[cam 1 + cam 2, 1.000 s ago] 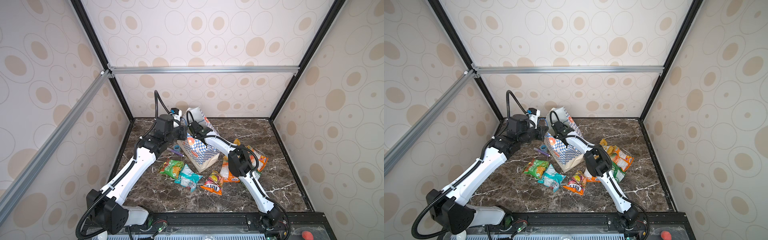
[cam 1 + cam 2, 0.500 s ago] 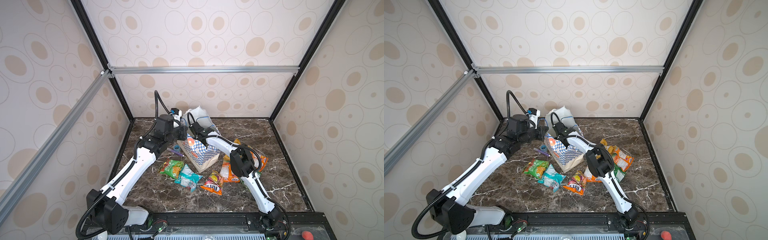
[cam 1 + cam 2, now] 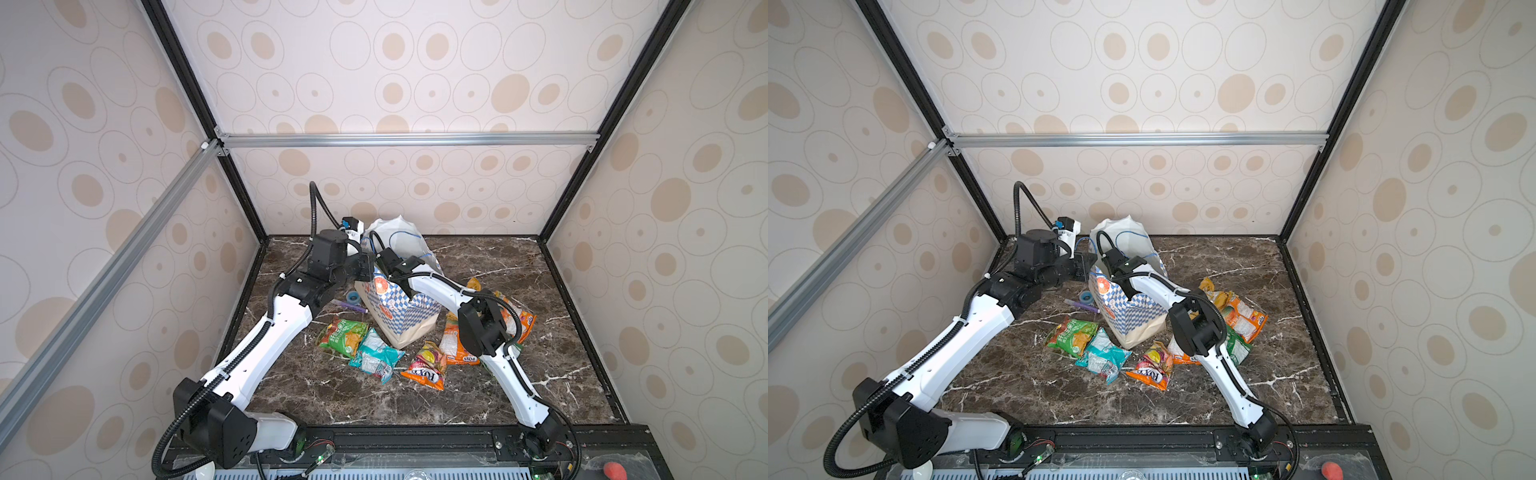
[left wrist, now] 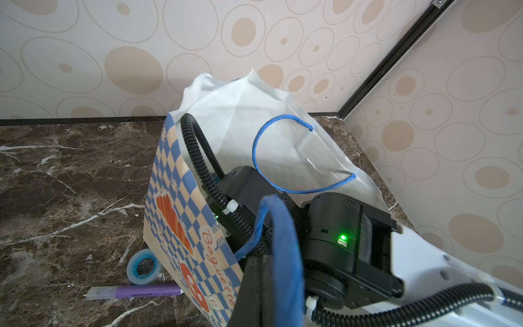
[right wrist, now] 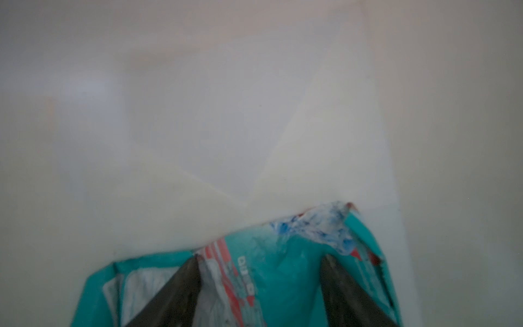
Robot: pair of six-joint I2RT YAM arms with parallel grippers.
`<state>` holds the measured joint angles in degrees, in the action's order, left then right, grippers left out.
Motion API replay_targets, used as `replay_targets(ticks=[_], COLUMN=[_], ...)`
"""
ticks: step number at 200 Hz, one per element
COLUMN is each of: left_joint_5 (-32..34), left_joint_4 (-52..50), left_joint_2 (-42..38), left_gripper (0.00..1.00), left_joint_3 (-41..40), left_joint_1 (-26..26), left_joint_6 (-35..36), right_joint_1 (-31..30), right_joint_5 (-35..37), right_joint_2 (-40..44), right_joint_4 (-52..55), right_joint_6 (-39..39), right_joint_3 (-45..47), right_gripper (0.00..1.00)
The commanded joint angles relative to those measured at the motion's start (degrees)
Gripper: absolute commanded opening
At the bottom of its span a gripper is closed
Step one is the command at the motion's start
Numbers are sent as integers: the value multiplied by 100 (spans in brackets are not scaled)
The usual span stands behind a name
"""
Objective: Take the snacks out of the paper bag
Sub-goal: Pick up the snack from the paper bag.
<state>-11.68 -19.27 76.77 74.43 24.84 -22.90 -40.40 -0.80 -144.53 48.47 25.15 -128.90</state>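
Observation:
The paper bag (image 3: 399, 316) leans on the marble table, white with a blue check band. My left gripper (image 4: 266, 283) is shut on its blue cord handle (image 4: 283, 226), at the near rim of the mouth (image 3: 368, 266). My right arm reaches into the mouth, so both top views hide its gripper. Inside, my right gripper (image 5: 260, 257) is open, its fingers (image 5: 184, 283) straddling a teal snack packet (image 5: 297, 249) on the bag's white bottom. Several snacks lie outside the bag: green (image 3: 343, 334), teal (image 3: 374, 355), orange-red (image 3: 426, 368), and orange ones (image 3: 515, 316).
A small blue tape roll (image 3: 354, 296) and a purple pen (image 3: 353, 306) lie left of the bag, under my left forearm. The back wall stands close behind the bag. Packets ring the bag's front and right sides.
The bag's white back wall has risen and its mouth has spread. My right wrist has sunk deeper inside, and its jaws have narrowed. The left gripper has stayed at the rim.

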Motion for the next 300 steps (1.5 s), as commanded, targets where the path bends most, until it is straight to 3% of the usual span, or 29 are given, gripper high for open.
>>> replay_targets(ticks=[1, 56, 87, 131, 142, 182, 250, 300], left_joint_5=[5, -9, 25, 74, 76, 27, -176, -44], left_joint_4=[11, 28, 12, 28, 41, 114, 131, 398], left_joint_2=[12, 32, 17, 4, -8, -89, -547, -1164], left_gripper=[0, 0, 0, 0, 6, 41, 68, 77], left_joint_3=[27, 27, 10, 10, 10, 44, 155, -236], left_joint_1=[-32, -33, -35, -34, -32, -40, -32, -31], left_joint_6=[66, 39, 39, 13, 10, -18, 39, 198], right_joint_1=[-55, -50, -41, -38, -45, -39, -40, -47], right_joint_5=[-110, 80, 84, 28, 3, 30, 71, -30], right_joint_2=[-442, -40, 246, 750, 880, 1336, 1826, 2192], right_joint_4=[791, 787, 752, 690, 685, 603, 665, 480], right_joint_6=[113, 17, -1, 16, 23, 43, 33, 181], right_joint_3=[200, -134, -222, -457, -501, -581, -1041, -1287], right_gripper=[53, 15, 0, 0, 0, 0, 0, 0])
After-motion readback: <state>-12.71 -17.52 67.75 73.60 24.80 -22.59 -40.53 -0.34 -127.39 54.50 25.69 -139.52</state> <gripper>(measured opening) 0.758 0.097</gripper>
